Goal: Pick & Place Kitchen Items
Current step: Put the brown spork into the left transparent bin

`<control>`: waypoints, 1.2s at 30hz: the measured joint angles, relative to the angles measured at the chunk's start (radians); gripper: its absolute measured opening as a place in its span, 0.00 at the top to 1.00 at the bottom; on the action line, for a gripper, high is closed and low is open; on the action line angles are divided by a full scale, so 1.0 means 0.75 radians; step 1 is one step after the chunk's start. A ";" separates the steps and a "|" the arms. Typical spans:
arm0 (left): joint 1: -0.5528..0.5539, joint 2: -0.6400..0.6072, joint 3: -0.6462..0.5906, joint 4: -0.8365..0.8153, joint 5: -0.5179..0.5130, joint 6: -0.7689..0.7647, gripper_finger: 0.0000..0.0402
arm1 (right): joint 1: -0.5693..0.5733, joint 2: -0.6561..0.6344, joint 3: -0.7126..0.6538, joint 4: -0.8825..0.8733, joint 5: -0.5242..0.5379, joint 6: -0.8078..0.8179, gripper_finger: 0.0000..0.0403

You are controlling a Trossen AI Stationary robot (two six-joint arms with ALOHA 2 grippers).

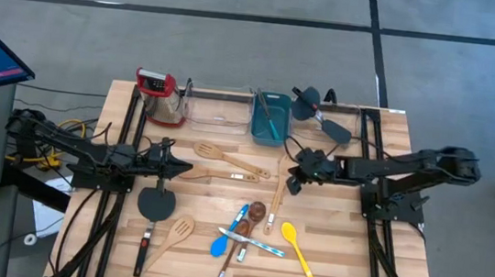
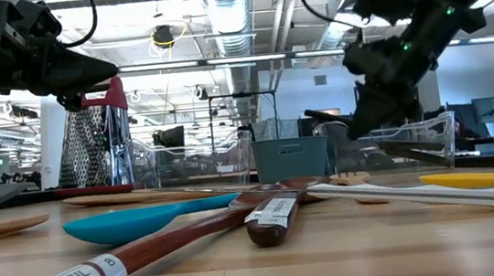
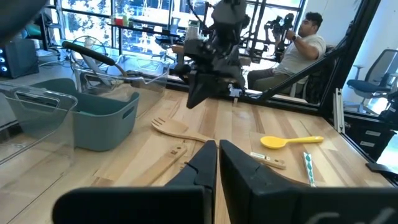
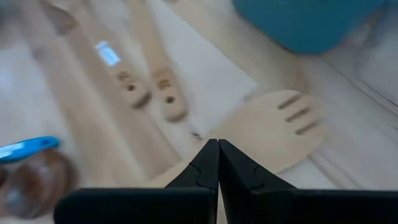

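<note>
While hanging above the middle of the desk, right hand pressed together, pinching nothing, tips pointing down. Directly below and just ahead of those tips, a pale slotted spatula, its tines toward the teal tub. Beside it, two pale wooden handles lying side by side. Nearer the front edge, a loose heap: blue spoon, dark-brown spoons, knife, with the yellow spoon apart from it, all well clear of the right hand.

Left hand likewise pressed together and empty, raised over the desk's left side. Just in front of it and lower, a black spatula flat on the wood, with another pale slotted spatula next to that. Seen past the left hand's fingers, the yellow spoon lying apart, off to one side.
</note>
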 joint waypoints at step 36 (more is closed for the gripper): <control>0.000 0.000 0.000 -0.005 -0.001 0.000 0.98 | -0.049 0.232 0.004 -0.094 0.091 0.188 1.00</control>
